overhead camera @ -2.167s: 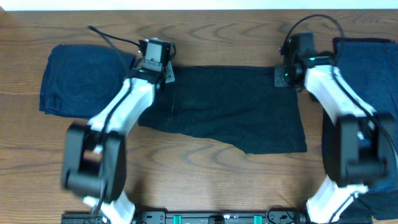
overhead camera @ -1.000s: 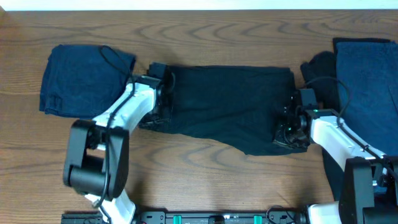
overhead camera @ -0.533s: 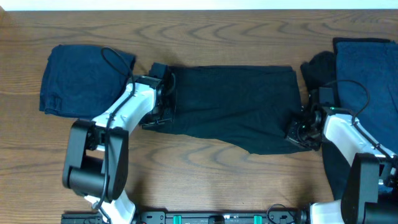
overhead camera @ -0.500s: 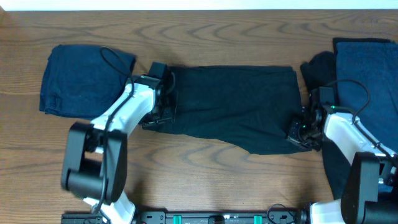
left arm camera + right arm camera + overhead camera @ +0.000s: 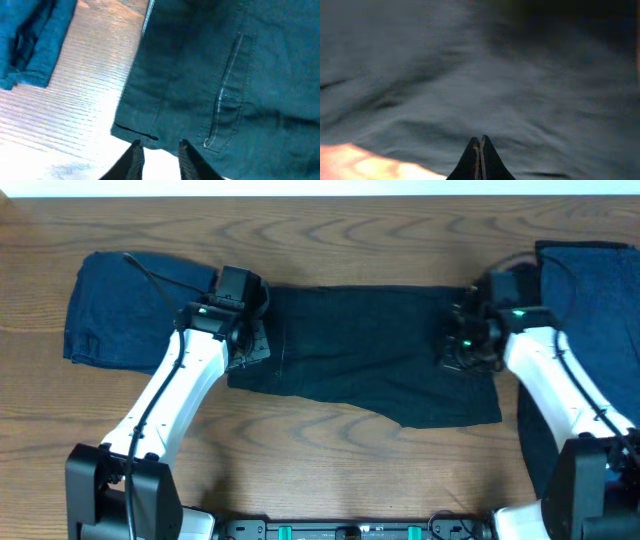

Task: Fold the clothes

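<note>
Across the overhead frame's middle the black garment (image 5: pixel 370 355) lies flat on the table (image 5: pixel 330 230); we judge it light and limp, best pinched at corners. From the left wrist, the left gripper (image 5: pixel 159 152) stands slightly parted at its hem, empty. From the right wrist, the right gripper (image 5: pixel 480 150) is pressed closed above cloth.

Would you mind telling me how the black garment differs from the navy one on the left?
The black garment lies spread wide; the navy garment is folded into a compact pile. The black garment covers more table than the navy garment. Both are dark, soft cloth.
</note>
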Controlling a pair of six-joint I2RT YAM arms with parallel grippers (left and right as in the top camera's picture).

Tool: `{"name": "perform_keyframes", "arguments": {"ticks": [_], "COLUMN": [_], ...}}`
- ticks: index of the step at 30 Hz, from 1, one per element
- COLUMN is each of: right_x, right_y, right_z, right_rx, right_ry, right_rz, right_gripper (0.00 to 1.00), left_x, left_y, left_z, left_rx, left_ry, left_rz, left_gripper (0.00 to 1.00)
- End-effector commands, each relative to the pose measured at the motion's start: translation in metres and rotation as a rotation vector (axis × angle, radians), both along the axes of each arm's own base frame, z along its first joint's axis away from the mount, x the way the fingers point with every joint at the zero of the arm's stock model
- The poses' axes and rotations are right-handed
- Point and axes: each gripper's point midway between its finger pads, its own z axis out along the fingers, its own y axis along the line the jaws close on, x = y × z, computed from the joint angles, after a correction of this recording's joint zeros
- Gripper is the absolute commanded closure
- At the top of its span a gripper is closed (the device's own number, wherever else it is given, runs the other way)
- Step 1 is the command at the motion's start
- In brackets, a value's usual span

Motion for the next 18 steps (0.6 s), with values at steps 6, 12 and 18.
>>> {"name": "perform_keyframes", "arguments": {"ticks": [6, 12, 18], "right_x": [0.001, -0.002, -0.001], "right_y": [0.071, 0.079, 0.079], "right_z": [0.007, 0.003, 0.003], "right_rx": [0.032, -0.016, -0.023], "right_ry": [-0.092, -0.112, -0.115], "right_rz": [0.220, 0.258, 0.259], "right_gripper": [0.96, 0.95, 0.94], "left_x": [0.019, 0.024, 0.038], "left_y": [0.021, 0.032, 0.031], "left_z": [0.016, 0.001, -0.028], "left_rx": [-0.110, -0.177, -0.174], "left_ry": [-0.037, -0.010, 0.013], "left_rz": [-0.083, -0.117, -0.143], "left_gripper": [0.62, 0.47, 0.40]}}
